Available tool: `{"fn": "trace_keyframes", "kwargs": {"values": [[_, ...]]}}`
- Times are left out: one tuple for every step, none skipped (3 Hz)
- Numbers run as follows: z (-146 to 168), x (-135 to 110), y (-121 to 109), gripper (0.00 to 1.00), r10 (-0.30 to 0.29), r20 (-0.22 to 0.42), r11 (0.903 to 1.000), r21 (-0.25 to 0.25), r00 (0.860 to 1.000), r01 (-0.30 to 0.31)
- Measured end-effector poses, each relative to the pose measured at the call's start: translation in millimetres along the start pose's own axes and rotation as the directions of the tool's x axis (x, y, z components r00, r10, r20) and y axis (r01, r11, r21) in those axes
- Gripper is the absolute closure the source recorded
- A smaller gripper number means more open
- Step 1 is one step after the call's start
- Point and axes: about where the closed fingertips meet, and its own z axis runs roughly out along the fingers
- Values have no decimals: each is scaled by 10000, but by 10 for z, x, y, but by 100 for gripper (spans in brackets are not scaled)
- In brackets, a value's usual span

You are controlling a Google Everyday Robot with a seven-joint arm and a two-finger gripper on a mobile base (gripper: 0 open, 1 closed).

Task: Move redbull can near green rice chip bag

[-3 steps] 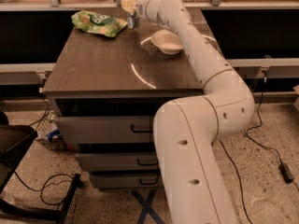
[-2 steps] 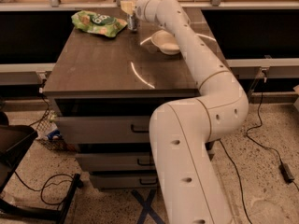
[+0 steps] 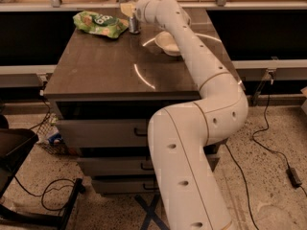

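redbull can [image 3: 134, 26] parked by the green rice chip bag [image 3: 97, 24]
Slim silver can, upright at the far edge, just right of the flat, wrinkly light-green bag; gripper [image 3: 128, 11] right at its top.

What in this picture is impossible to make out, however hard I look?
Camera view, the only one:
- The hand is at the far edge of the table, over the redbull can. The end of the arm hides whether it holds the can.
- The can's top is covered by the hand.
- The right side of the white bowl is behind the arm.
- The lettering on the green rice chip bag is too small to read.
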Motion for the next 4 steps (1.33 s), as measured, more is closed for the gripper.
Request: {"fn": "trace_keyframes", "kwargs": {"values": [[20,18,21,57,8,-20,10000,-29,10000,-8],[39,34,42,35,15,-39,10000,-57,10000,-16],[59,51,64,12,23,-59,10000,-85,10000,-23],[75,66,82,0,29,-76,9999,-110,10000,-30]]}}
